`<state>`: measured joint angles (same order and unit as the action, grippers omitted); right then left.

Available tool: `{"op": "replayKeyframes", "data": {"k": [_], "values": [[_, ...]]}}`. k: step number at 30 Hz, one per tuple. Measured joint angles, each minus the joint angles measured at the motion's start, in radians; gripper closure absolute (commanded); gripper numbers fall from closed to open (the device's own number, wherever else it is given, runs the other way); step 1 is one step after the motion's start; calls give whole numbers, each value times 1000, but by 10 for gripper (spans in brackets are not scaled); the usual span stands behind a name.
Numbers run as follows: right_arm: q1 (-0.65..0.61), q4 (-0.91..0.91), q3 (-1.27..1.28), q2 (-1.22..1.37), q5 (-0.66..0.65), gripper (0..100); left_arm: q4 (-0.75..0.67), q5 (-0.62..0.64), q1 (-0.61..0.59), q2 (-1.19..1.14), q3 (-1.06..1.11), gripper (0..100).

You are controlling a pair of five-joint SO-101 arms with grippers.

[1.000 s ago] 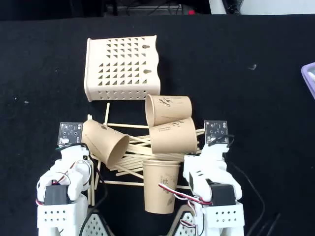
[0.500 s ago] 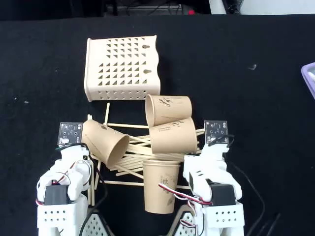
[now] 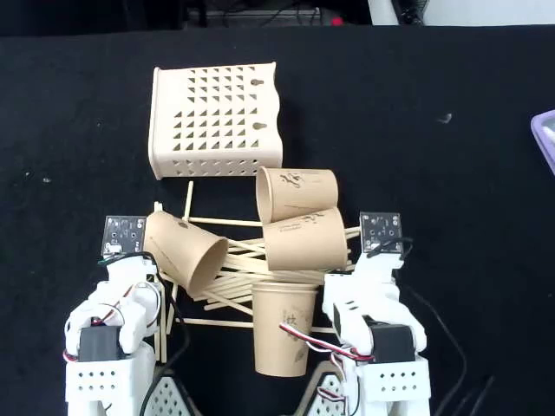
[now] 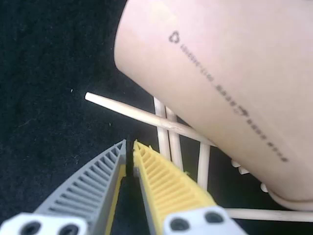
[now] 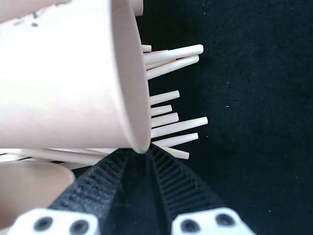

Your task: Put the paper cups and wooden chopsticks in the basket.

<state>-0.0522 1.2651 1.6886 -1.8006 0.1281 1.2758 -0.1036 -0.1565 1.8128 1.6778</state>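
Paper cups [image 3: 303, 243] — smooth, tapered, atop thin wooden chopsticks [image 3: 232, 279]; perforated basket [image 3: 215, 120]; left gripper [image 4: 129, 144], right gripper [image 5: 145, 149] — closed, empty.

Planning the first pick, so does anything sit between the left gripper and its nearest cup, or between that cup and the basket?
Wooden chopsticks separate the left gripper from the cup. Between the cup and the basket, only a few chopsticks lie flat, nothing tall.

Four paper cups [image 3: 184, 250] [image 3: 296, 194] [image 3: 305, 240] [image 3: 282, 328], one basket [image 3: 217, 120], wooden chopsticks [image 3: 227, 286] — too tangled to count
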Motion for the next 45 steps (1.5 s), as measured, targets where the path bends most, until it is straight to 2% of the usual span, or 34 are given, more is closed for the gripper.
{"op": "replayKeyframes", "data": {"k": [10, 18, 23, 28, 31, 38, 42, 45], "values": [[-3, 0, 0, 0, 0, 985, 0, 0, 0, 0, 0, 970], [-195, 0, 0, 0, 0, 984, 0, 0, 0, 0, 0, 968], [-279, -21, 0, 0, 0, 983, 0, 0, 71, 0, 0, 968], [-238, -130, -3, 0, -9, 983, 0, 0, 106, 0, 0, 969], [-164, -215, -57, 0, -104, 983, 0, 0, 109, 0, 0, 970], [11, -288, -230, 0, -470, 983, -2, -3, 109, 0, 0, 966], [37, -232, -318, 0, -525, 982, -2, -23, 109, 0, 0, 966], [37, -158, -416, 0, -528, 969, -2, -153, 75, 0, -18, 966]]}}
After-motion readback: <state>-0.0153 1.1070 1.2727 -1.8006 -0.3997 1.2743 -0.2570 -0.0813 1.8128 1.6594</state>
